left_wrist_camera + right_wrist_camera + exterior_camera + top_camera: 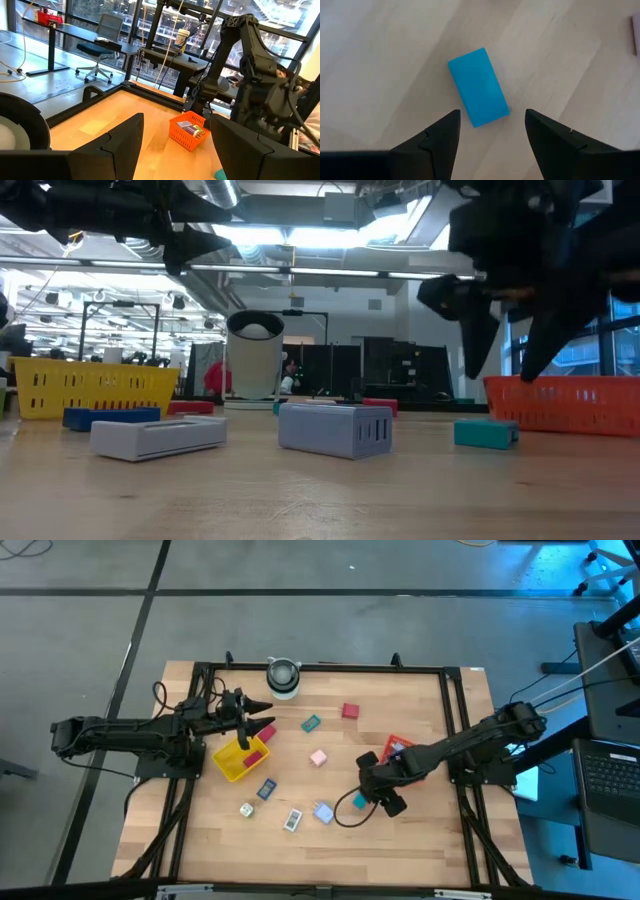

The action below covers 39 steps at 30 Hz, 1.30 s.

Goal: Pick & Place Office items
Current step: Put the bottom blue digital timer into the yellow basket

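Observation:
My right gripper (492, 113) is open and points down over a teal block (479, 87) that lies flat on the table. In the high view this gripper (367, 787) hovers just above the block (358, 802), touching nothing; the low view shows its fingers (478, 330) clear above the block (485, 433). My left gripper (256, 716) is open and empty, raised over the far side of the yellow tray (238, 760), which holds a red piece (252, 755). Other pieces lie scattered: red (349, 711), teal (311, 724), pink (318, 757), dark blue (266, 788), white (292, 820), pale blue (323, 812).
The orange tray (398, 748) sits beside the right arm with pieces inside. The white-and-grey cylinder (283, 677) stands at the far edge. A red piece (265, 732) lies by the yellow tray's far corner. A small white piece (246, 809) lies nearer. A black frame rims the table.

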Each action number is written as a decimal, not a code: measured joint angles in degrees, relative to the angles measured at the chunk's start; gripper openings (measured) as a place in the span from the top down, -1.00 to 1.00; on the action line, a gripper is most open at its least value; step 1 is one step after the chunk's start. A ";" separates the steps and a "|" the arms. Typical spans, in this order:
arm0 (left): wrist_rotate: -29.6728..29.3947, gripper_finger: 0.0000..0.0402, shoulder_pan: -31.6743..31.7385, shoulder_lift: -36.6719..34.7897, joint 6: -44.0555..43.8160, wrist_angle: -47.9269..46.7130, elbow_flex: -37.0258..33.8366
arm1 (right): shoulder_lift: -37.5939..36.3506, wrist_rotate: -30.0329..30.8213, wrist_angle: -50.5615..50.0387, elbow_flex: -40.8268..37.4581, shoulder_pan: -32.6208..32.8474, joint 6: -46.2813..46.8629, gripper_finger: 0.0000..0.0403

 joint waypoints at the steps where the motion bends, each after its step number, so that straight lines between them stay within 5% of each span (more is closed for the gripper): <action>1: 0.00 -0.12 0.00 0.00 0.02 0.01 0.00 | 0.63 0.71 0.00 0.00 -0.01 -0.27 -0.11; 13: 1.29 -0.12 0.00 0.04 0.13 0.00 0.00 | 3.60 2.01 2.27 0.00 -0.03 -0.17 -0.37; 39: 2.38 -0.12 0.00 0.04 0.11 -0.01 0.02 | 9.52 -2.95 8.61 -0.02 -0.05 1.50 -0.35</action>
